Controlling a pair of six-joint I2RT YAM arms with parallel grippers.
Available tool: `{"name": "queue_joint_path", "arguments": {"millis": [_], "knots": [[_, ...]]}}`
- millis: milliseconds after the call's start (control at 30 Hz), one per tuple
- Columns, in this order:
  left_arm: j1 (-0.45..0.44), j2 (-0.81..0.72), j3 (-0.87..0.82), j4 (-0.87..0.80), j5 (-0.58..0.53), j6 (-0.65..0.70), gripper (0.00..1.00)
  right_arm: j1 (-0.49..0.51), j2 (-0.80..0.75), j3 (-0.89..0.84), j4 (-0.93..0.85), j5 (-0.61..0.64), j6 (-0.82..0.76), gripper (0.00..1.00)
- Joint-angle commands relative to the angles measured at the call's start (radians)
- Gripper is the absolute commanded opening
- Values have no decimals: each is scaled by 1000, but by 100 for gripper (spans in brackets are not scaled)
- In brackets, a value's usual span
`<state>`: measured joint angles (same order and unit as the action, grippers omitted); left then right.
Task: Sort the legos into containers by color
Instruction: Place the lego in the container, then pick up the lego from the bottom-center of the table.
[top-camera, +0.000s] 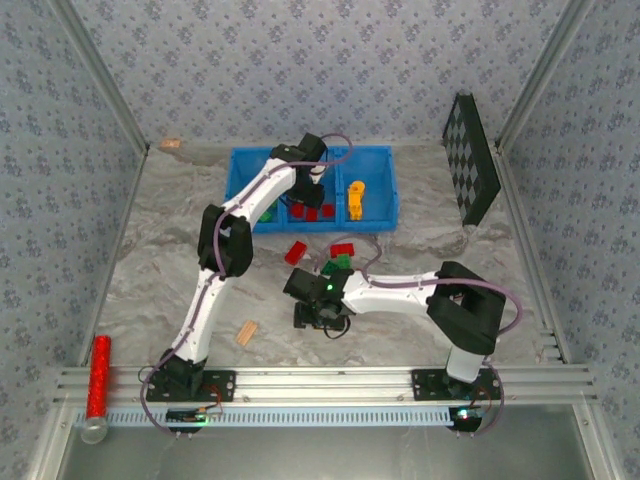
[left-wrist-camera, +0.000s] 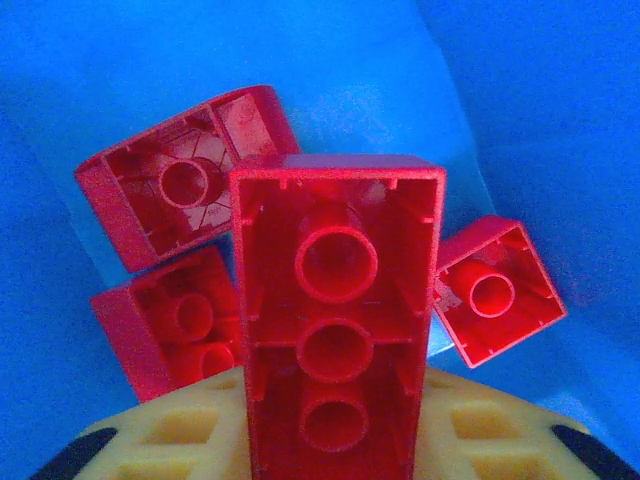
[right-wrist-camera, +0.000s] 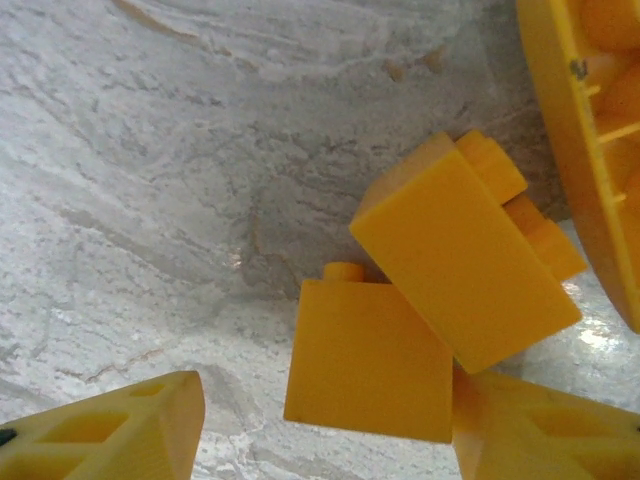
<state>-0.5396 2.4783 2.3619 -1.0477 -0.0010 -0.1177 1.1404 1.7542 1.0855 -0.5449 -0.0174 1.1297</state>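
My left gripper (left-wrist-camera: 335, 435) is shut on a long red lego (left-wrist-camera: 338, 300), hollow underside towards the camera, low inside the middle compartment of the blue bin (top-camera: 380, 165). Three more red legos (left-wrist-camera: 185, 190) lie on that compartment's floor. From above, the left gripper (top-camera: 312, 183) is over that compartment. My right gripper (right-wrist-camera: 330, 410) stands open just above the table, with a square orange-yellow lego (right-wrist-camera: 368, 360) between its fingers, close to the right finger (right-wrist-camera: 540, 435). A second orange-yellow lego (right-wrist-camera: 460, 270) leans over it. From above, the right gripper (top-camera: 318, 315) is at mid-table.
Loose red legos (top-camera: 296, 252) and green legos (top-camera: 336, 265) lie just behind the right gripper. Orange-yellow lego lies in the right compartment, green in (top-camera: 268, 212) the left. A tan wooden block (top-camera: 246, 333), a red glittery cylinder (top-camera: 98, 385) and a checkered board (top-camera: 470, 160) stand around.
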Motion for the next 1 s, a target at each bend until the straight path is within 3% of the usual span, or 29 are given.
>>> {"name": "queue_joint_path", "arguments": {"millis": [0, 167, 467, 700, 967], "knots": [[-3, 5, 33, -26, -1, 7, 38, -10, 19, 24, -21, -20, -19, 60], [-5, 5, 35, -26, 17, 7, 47, -18, 17, 14, -12, -29, -22, 45], [-3, -32, 39, -32, 78, 2, 56, -46, -26, -32, 3, -47, -80, 34], [-1, -116, 47, -26, 182, -11, 62, -50, -104, -30, -75, -37, -165, 30], [26, -204, 56, -50, 281, -33, 65, -87, -299, 3, -260, 8, -251, 30]]}}
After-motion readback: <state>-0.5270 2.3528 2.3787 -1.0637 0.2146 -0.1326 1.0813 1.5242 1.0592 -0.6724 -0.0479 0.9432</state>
